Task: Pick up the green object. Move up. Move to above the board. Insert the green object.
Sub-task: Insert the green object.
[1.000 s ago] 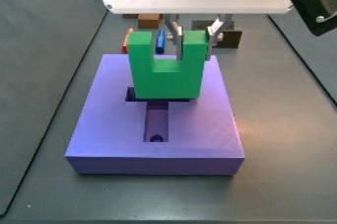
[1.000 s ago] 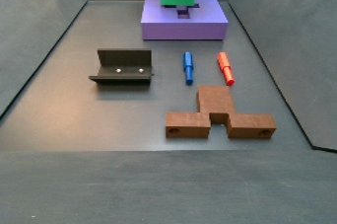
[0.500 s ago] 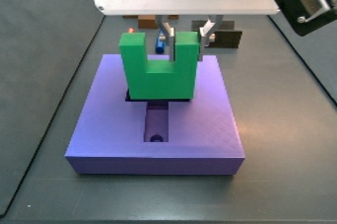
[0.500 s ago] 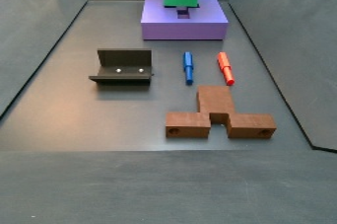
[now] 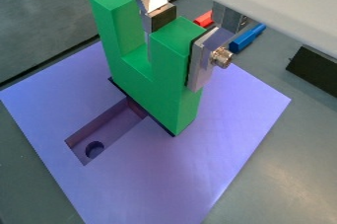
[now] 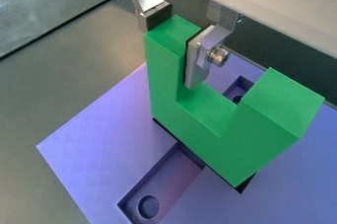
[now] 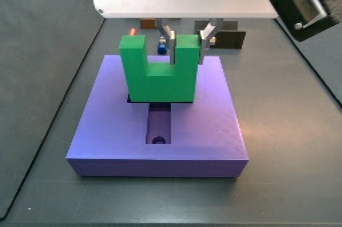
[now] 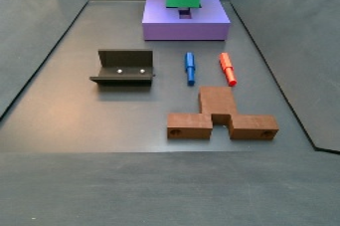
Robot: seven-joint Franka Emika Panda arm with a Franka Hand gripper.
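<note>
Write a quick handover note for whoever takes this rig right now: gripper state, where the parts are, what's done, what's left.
Gripper: over the board, shut on one prong of the green object.
Green object: upright, prongs up, its base entering the recess of the purple board; whether it is fully seated cannot be told.
Done: pick, lift, move above the board.
Left: finish pressing it in, open, retreat.
Elsewhere on the floor, untouched: fixture, blue peg, red peg, brown block.
</note>
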